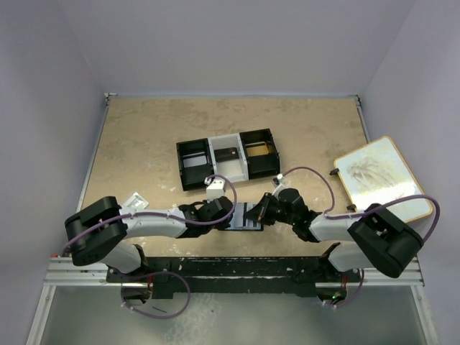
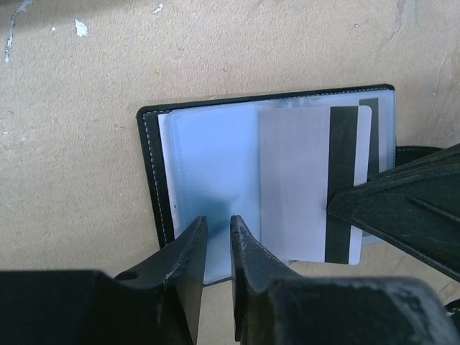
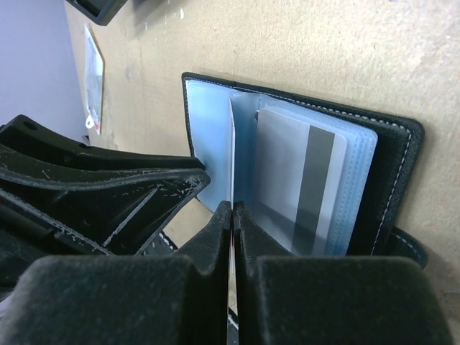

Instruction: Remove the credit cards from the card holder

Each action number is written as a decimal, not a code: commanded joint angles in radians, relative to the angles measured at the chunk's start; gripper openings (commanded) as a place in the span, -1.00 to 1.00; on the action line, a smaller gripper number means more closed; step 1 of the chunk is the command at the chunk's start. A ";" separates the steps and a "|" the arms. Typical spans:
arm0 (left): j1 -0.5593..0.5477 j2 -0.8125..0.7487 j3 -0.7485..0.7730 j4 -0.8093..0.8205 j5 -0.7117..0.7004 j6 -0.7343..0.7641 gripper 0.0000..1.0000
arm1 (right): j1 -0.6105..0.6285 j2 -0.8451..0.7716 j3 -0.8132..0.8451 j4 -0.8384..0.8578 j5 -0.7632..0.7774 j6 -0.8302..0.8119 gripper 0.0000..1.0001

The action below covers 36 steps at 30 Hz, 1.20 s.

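Note:
The black card holder [image 1: 246, 215] lies open near the table's front edge, between both grippers, with its pale-blue sleeves [image 2: 208, 165] showing. A pale grey credit card [image 2: 302, 180] with a dark stripe sticks out past the holder's near edge. My right gripper [image 3: 232, 207] is shut on a thin pale sheet seen edge-on [image 3: 231, 144]. The left wrist view shows its finger [image 2: 388, 208] on that card's striped side. Another striped card [image 3: 302, 180] sits inside the sleeves. My left gripper [image 2: 218, 219] has its tips on the left sleeve, jaws slightly apart with nothing between them.
A black-and-white three-compartment tray [image 1: 192, 167] stands behind the holder, with a dark card [image 1: 228, 154] in the middle compartment and a gold one [image 1: 260, 149] on the right. A white packet [image 1: 135, 200] lies at the left. A wood-rimmed board [image 1: 381, 180] sits at the right.

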 commanded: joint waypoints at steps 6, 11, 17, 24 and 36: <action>0.000 -0.025 0.099 -0.042 0.027 0.068 -0.58 | -0.005 0.025 0.033 -0.002 0.004 -0.034 -0.95; 0.000 -0.004 0.099 -0.011 0.040 0.065 -0.58 | -0.004 0.029 0.040 -0.014 0.004 -0.041 -0.95; 0.000 0.081 0.100 -0.009 0.074 0.074 -0.61 | -0.005 0.029 0.040 -0.002 -0.003 -0.043 -0.95; -0.015 0.169 0.161 -0.141 0.061 0.102 -0.86 | -0.005 0.038 0.058 0.032 -0.020 -0.057 -0.80; -0.017 0.113 0.121 -0.127 0.032 0.079 -0.89 | -0.004 0.075 0.071 0.075 -0.007 -0.020 -1.00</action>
